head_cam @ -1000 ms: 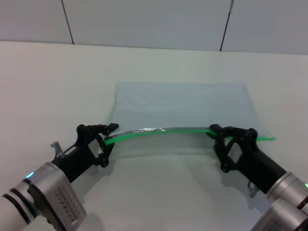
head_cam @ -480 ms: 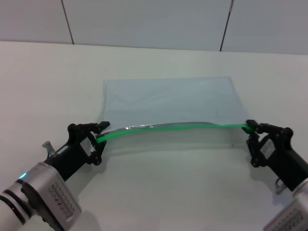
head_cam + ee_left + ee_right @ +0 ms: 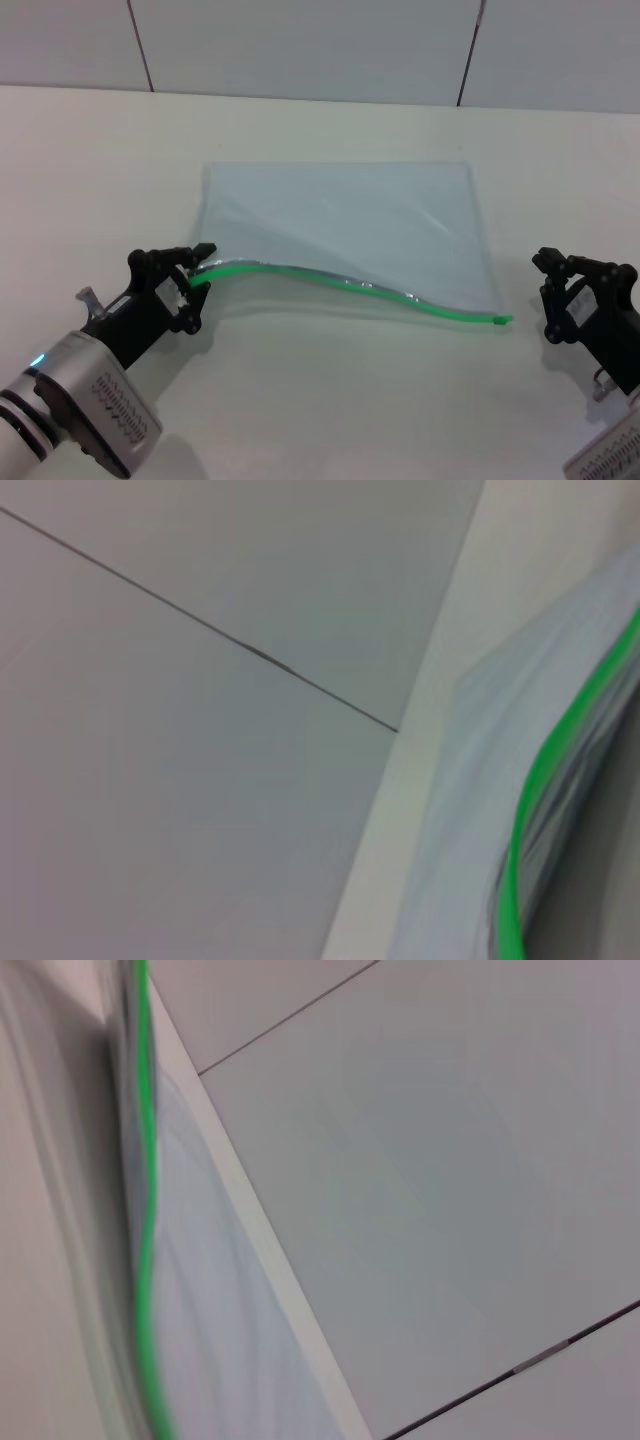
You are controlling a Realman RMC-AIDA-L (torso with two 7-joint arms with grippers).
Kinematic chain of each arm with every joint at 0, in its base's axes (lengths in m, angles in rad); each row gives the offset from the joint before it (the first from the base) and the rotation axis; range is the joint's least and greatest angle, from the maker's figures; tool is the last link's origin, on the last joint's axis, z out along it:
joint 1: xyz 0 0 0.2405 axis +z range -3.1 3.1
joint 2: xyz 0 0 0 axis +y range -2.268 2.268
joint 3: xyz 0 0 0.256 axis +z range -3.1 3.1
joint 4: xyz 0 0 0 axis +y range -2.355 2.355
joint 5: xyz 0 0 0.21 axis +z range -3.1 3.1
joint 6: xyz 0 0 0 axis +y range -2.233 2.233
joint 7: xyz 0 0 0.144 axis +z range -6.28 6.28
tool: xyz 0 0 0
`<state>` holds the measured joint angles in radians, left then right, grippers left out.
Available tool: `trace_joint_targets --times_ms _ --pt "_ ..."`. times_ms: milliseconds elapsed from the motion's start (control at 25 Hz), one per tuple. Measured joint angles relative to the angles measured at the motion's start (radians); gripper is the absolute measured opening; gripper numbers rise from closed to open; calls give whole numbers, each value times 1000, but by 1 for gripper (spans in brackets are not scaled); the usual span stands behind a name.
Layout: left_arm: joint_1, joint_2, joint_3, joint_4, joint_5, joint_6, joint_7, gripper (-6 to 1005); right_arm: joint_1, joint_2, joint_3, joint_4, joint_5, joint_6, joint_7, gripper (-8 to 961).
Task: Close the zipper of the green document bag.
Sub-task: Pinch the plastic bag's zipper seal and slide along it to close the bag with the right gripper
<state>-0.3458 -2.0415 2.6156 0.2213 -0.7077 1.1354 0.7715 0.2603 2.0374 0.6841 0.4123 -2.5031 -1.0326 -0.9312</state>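
- The green document bag [image 3: 345, 230] lies flat on the white surface [image 3: 330, 400] in front of the robot, between its two arms.
- The zipper [image 3: 350, 286] runs along the bag's near long edge, from the robot's left across to its right, where the green strip ends in a small tip [image 3: 503, 320] at the near right corner.
- The bag's long axis therefore lies left to right across the robot's front. The zip edge faces the robot and sags in a shallow wave, higher at the left end and lower at the right.
- The left pincer [image 3: 197, 268] is closed on the left end of the zipper and lifts that corner slightly off the surface.
- The right pincer [image 3: 553, 290] stands just beside the bag's right corner, apart from it and holding nothing, its jaws nearly shut.
- The strip looks shut along its whole visible length, so the step in hand is judged to be letting go.
- To do it well, the left pincer should lower the corner to the surface before opening, so the bag does not flick or slide.
- Both arms should then draw straight back, clear of the green edge.
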Motion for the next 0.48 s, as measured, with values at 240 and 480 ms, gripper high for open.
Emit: trace_joint_targets --times_ms 240,480 --pt "0 0 -28 -1 -1 48 -8 53 7 1 1 -3 0 -5 13 34" --pt "-5 1 -59 -2 -26 65 -64 56 9 3 1 -24 1 -132 123 76"
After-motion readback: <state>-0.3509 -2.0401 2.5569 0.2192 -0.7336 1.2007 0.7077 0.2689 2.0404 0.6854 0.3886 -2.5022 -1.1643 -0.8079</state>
